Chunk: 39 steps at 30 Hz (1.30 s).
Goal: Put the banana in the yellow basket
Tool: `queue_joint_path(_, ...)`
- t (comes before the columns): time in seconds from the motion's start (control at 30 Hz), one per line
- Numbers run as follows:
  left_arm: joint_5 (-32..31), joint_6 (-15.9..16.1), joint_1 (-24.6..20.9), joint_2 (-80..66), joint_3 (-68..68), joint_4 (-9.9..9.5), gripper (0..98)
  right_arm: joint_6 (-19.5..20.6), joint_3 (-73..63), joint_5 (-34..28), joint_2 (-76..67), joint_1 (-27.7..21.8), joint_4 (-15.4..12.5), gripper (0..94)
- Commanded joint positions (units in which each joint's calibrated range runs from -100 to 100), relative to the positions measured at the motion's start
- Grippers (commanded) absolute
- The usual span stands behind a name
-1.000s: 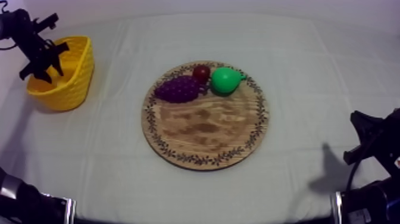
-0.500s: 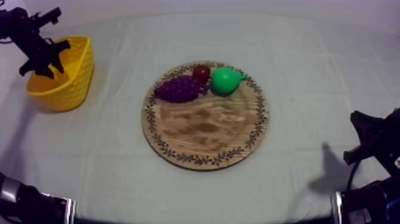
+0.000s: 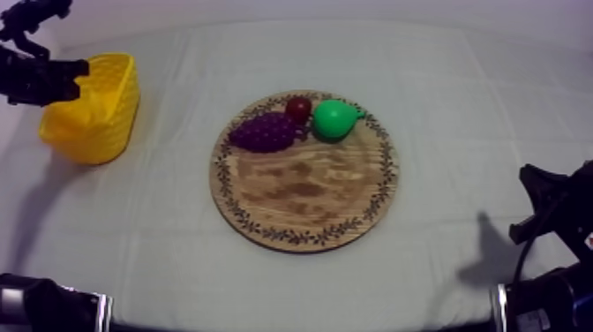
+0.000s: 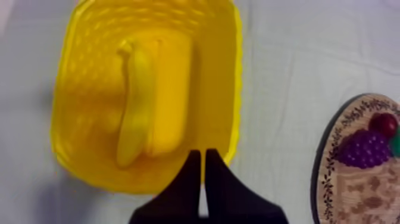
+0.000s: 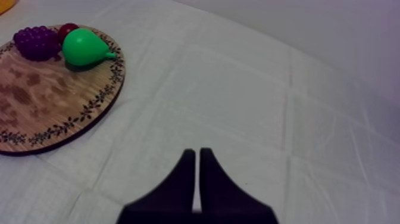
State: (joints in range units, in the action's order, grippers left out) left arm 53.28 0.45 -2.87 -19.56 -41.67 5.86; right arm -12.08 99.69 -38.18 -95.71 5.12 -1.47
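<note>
Item: banana (image 4: 136, 113). Location: inside the yellow basket (image 4: 223, 77), lying on its floor, off the wooden board (image 3: 304, 190). Long axis: runs straight away from the left gripper (image 4: 202, 156), which hangs over the basket's rim, fingers pressed together, empty. Right gripper (image 5: 196, 155): likewise pressed together (well apart, beyond the board). Placement judged complete.

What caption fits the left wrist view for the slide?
Yellow toy banana lying inside the yellow woven basket, shut black left gripper by its rim.
</note>
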Motion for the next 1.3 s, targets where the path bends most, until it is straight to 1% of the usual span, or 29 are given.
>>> queue_joint_path(0.0, -3.5, 2.5, 0.0, -15.3, -9.1, 0.81, 0.2, 0.0, 0.0, 0.0, 0.0, 0.0, 0.0, 0.5)
queue_joint_path(0.13, -8.4, 3.4, -0.2, -29.8, -18.9, 1.08, 0.8, 0.0, 0.0, 0.0, 0.0, 0.0, 0.0, 0.5)
queue_joint_path(0.2, -10.2, 3.8, -0.2, -37.5, -23.9, 0.90, 0.8, 0.0, 0.0, 0.0, 0.0, 0.0, 0.0, 0.5)
queue_joint_path(0.27, -11.3, 4.9, 0.1, -44.9, -28.6, 0.59, 0.4, 0.0, 0.0, 0.0, 0.0, 0.0, 0.0, 0.5)
queue_joint_path(0.43, -11.8, 4.1, 1.9, -57.4, -37.2, -2.87, 1.1, 0.0, 0.0, 0.0, 0.0, 0.0, 0.0, 0.5)
queue_joint_path(0.5, -12.1, 3.9, 2.3, -61.2, -40.1, -3.74, 0.6, 0.0, 0.0, 0.0, 0.0, 0.0, 0.0, 0.5)
queue_joint_path(0.67, -15.4, 5.3, 2.5, -68.9, -48.3, -4.20, 0.2, 0.0, 0.0, 0.0, 0.0, 0.0, 0.0, 0.5)
queue_joint_path(0.8, -16.4, 4.7, 2.8, -72.7, -53.2, -4.76, 0.1, 0.0, 0.0, 0.0, 0.0, 0.0, 0.0, 0.5)
queue_joint_path(0.87, -16.3, 3.6, 2.8, -75.0, -55.0, -5.88, 0.1, 0.0, 0.0, 0.0, 0.0, 0.0, 0.0, 0.5)
queue_joint_path(1.0, -14.4, 1.3, 2.5, -78.5, -55.8, -6.85, 0.1, 0.0, 0.0, 0.0, 0.0, 0.0, 0.0, 0.5)
queue_joint_path(1.07, -14.1, -2.1, 2.5, -79.3, -55.9, -7.13, 0.1, 0.0, 0.0, 0.0, 0.0, 0.0, 0.0, 0.5)
queue_joint_path(1.13, -15.9, -6.7, 2.5, -79.8, -56.6, -7.36, 0.1, 0.0, 0.0, 0.0, 0.0, 0.0, 0.0, 0.5)
queue_joint_path(1.2, -17.9, -10.5, 2.5, -80.0, -57.2, -7.55, 0.1, 0.0, 0.0, 0.0, 0.0, 0.0, 0.0, 0.5)
queue_joint_path(1.27, -18.9, -12.6, 2.5, -80.1, -57.6, -7.65, 0.1, 0.0, 0.0, 0.0, 0.0, 0.0, 0.0, 0.5)
